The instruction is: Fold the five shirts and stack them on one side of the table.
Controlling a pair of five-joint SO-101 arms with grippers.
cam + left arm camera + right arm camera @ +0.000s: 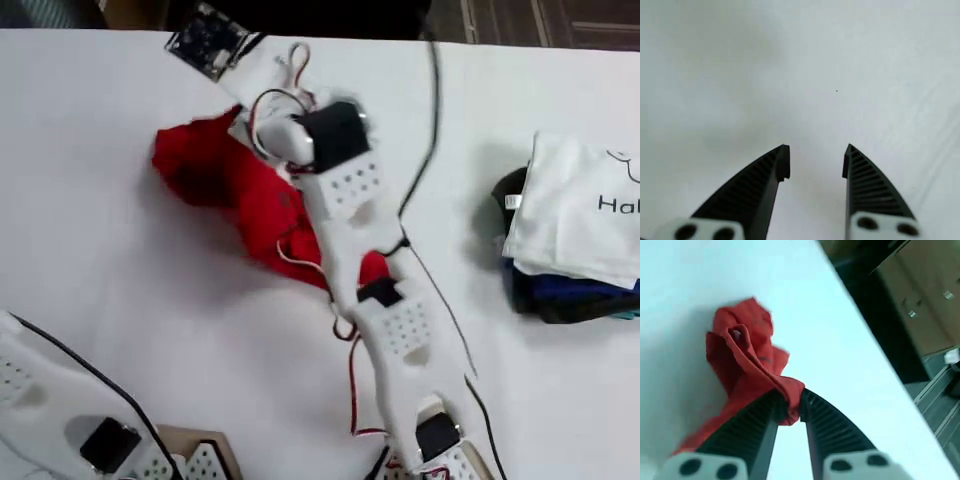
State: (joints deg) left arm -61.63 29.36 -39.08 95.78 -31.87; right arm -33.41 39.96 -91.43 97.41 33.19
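One shirt not yet folded, by the look of it: crumpled red cloth shirt (215, 175), in a heap well apart from the stack of folded shirts (570, 230) (white on top, dark ones beneath; can't count the layers). Right gripper (792, 407): fingers pinching a fold at the heap's edge, red fabric bunched between the tips, the rest of the cloth trailing away from them. Left gripper (815, 160): fingers spread, nothing between them, over bare white bench (100, 300), farther from the stack than the shirt is.

Key relation: the heap's long axis runs obliquely, one end pointing toward the stack and the other away. Right arm is on the shirt; left is free.

My read: the next move needs the shirt spread flat along that axis, so left must take a second edge on the side away from the stack. Risk: a single pinch just drags the bundle.
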